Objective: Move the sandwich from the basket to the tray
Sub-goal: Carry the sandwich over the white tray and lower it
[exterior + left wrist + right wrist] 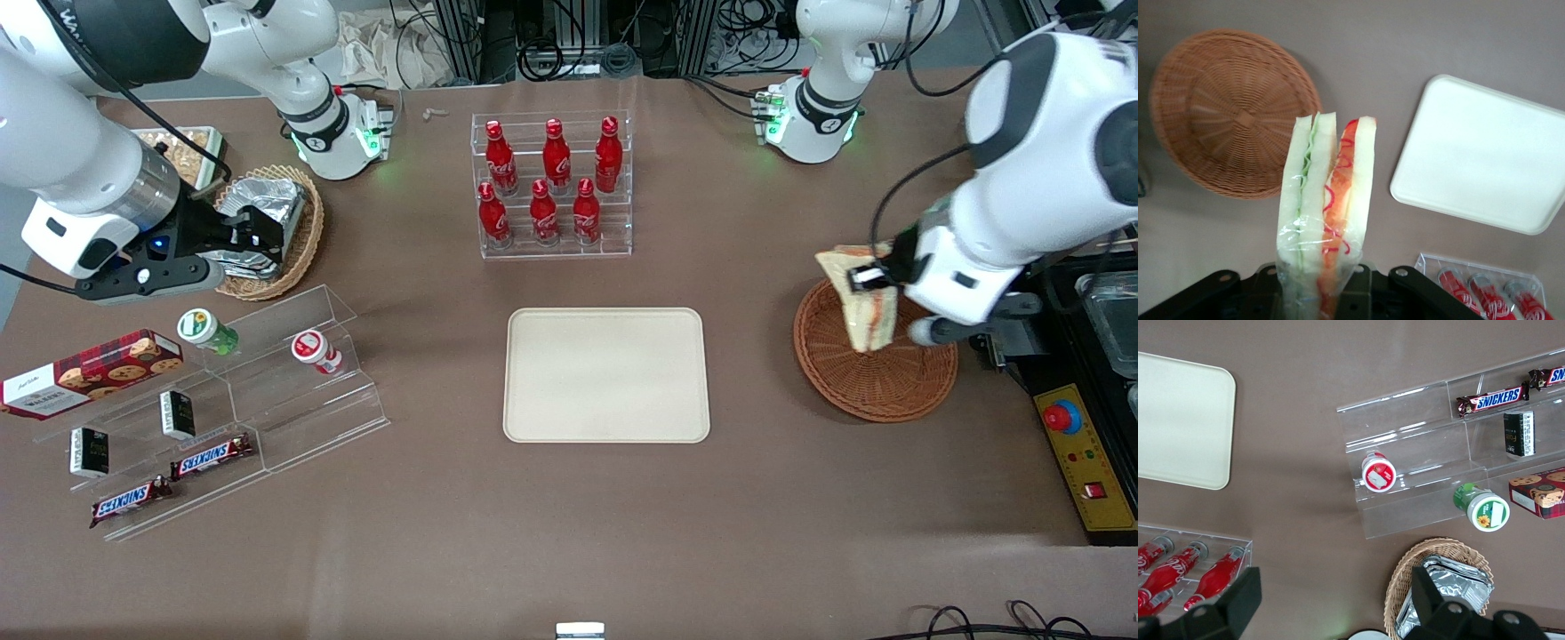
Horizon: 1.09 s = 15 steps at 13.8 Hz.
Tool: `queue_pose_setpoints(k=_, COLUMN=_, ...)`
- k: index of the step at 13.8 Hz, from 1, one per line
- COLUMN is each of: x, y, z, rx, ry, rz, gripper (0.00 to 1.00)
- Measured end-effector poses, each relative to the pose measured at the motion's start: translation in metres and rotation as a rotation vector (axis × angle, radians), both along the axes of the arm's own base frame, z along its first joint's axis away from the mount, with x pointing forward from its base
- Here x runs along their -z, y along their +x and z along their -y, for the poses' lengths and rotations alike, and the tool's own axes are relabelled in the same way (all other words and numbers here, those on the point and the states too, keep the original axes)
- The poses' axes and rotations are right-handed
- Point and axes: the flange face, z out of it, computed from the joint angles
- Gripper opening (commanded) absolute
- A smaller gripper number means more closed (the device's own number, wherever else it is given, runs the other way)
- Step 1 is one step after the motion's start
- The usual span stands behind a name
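Note:
The sandwich (pixel 861 302), a wrapped wedge of pale bread with green and red-orange filling, hangs lifted high above the reddish-brown wicker basket (pixel 889 391). My left gripper (pixel 868 279) is shut on its upper part. In the left wrist view the sandwich (pixel 1328 193) stands out from the gripper (pixel 1319 293), its clear wrap pinched between the black fingers. The basket (pixel 1225 113) below it holds nothing that I can see. The cream tray (pixel 606 373) lies flat at the table's middle, toward the parked arm from the basket, and it shows bare in the wrist view (pixel 1485 153).
A clear rack of red bottles (pixel 551 187) stands farther from the front camera than the tray. Acrylic shelves with snacks (pixel 222 400) and a tan basket of foil packs (pixel 267 231) lie toward the parked arm's end. A yellow control box (pixel 1080 453) sits beside the basket.

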Motion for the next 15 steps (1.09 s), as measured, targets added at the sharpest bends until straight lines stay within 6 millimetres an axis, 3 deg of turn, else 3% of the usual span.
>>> queue_pose_setpoints(k=3, x=0.032, y=-0.012, z=0.067, rx=0.104, ry=-0.034, rz=0.044, gripper=0.0)
queue_pose_setpoints(k=5, x=0.071, y=-0.024, z=0.106, rx=0.155, ry=-0.054, rz=0.068, gripper=0.0)
queue_pose_setpoints(k=8, x=0.135, y=-0.037, z=0.15, rx=0.229, ry=-0.065, rz=0.095, gripper=0.0)
queue_pose_setpoints(k=10, x=0.179, y=-0.035, z=0.168, rx=0.269, ry=-0.053, rz=0.113, gripper=0.0)
queue_pose_setpoints(k=13, x=0.241, y=-0.024, z=0.179, rx=0.268, ry=-0.008, rz=0.152, gripper=0.0)
queue_pose_setpoints(k=15, x=0.264, y=-0.018, z=0.185, rx=0.252, ry=0.013, rz=0.162, gripper=0.0)
